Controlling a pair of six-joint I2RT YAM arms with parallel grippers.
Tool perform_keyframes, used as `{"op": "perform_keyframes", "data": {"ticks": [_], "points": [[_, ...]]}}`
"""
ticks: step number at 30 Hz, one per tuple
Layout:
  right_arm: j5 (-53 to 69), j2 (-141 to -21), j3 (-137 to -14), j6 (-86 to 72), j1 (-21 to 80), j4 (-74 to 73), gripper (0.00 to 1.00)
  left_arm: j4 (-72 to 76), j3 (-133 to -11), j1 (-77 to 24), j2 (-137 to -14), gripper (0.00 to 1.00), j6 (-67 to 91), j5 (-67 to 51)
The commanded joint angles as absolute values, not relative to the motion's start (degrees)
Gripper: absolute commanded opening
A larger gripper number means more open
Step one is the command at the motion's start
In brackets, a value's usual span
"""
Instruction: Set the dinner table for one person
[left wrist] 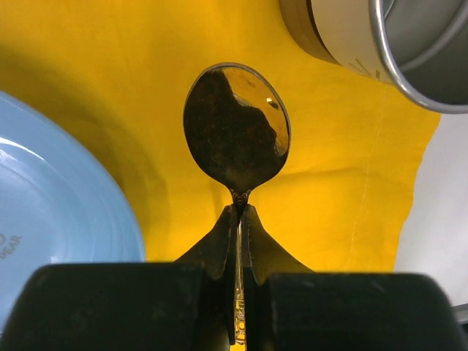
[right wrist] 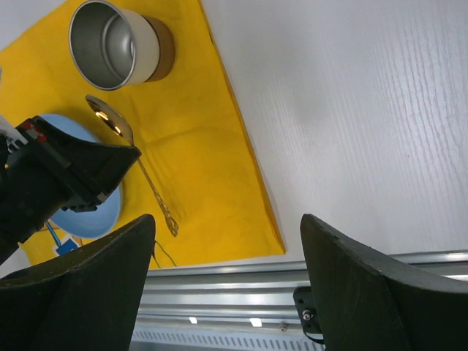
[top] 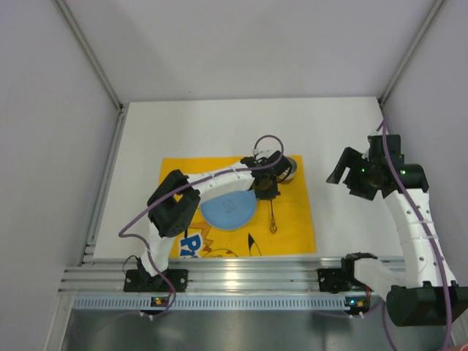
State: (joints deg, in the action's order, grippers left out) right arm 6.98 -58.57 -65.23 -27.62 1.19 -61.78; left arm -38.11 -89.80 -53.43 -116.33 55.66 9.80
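Placing the spoon [left wrist: 236, 124] on the yellow mat [left wrist: 110, 58] beside the blue plate [left wrist: 58, 205], neck pinched in the left pincer [left wrist: 239, 212]. Next, probably: lower gently, then let go. Holding the right pincer [right wrist: 228, 219] spread, empty, over the white desk [right wrist: 351, 110].

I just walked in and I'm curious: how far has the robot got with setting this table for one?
Nearly done: a blue plate sits on the yellow mat, with a metal cup at the mat's far right corner. In hand: the left gripper is shut on a spoon, just right of the plate. Left: setting the spoon down and letting go. The right gripper hangs open over bare table, holding nothing.
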Motion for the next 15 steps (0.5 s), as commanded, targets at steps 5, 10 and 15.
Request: {"op": "perform_keyframes", "data": {"ticks": [5,10,15], "points": [[7.6,-56.8,-63.5,-26.5,0.6,-63.0,0.81,-34.5,-92.0,-54.0,-116.8,0.16,56.4,10.2],[10.8,-56.1,-63.7,-28.6,1.6,-63.1,0.81,-37.7,-94.5,-55.6,-114.4,0.40,56.5,12.7],[10.4,-54.3,-65.0,-29.4,3.4,-63.5,0.81,-44.1,-99.9,-59.0,-109.8,0.52,55.5,17.8]]}}
